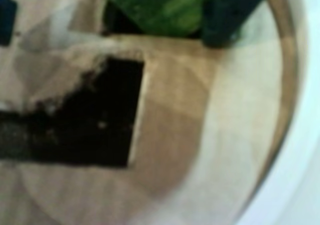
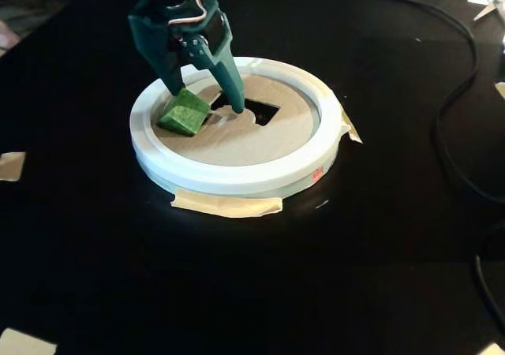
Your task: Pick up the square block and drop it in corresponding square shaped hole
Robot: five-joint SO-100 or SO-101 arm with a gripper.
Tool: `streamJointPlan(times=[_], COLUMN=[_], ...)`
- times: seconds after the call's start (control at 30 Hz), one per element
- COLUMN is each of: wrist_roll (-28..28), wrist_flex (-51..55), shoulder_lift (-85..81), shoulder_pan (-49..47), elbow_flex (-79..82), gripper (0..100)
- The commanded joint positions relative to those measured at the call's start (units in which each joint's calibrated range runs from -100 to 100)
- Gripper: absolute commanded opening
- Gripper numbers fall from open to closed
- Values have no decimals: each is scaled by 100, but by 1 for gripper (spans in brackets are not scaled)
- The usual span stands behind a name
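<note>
The square block [image 2: 184,112], a mottled green cube, sits tilted on the left part of the tan disc [image 2: 237,143] inside the white ring [image 2: 237,178]. In the wrist view the square block [image 1: 160,7] fills the top centre and leans against the dark finger [image 1: 230,15] on the right. The other finger [image 1: 5,15] is far off at the left edge. My gripper [image 1: 115,35] [image 2: 203,102] is open around the block. The square shaped hole [image 1: 117,22] shows only as a dark sliver under the block's lower corner. The larger notched cutout [image 1: 100,125] [image 2: 264,112] lies beside it.
Masking tape [image 2: 225,205] holds the ring to the black table [image 2: 118,276]. More tape scraps [image 2: 12,166] lie at the left edge. A black cable [image 2: 454,102] runs down the right side.
</note>
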Motion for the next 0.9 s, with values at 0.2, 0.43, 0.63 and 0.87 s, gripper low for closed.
streamJointPlan(times=[0.2, 0.43, 0.63, 0.87], wrist_roll=[-88, -181, -283, -269], wrist_flex=[109, 551, 722, 691], shoulder_lift=[-1457, -1537, -1672, -1322], shoulder_pan=[-84, -259, -259, -134], elbow_flex=[94, 57, 84, 112], gripper=[63, 63, 63, 63])
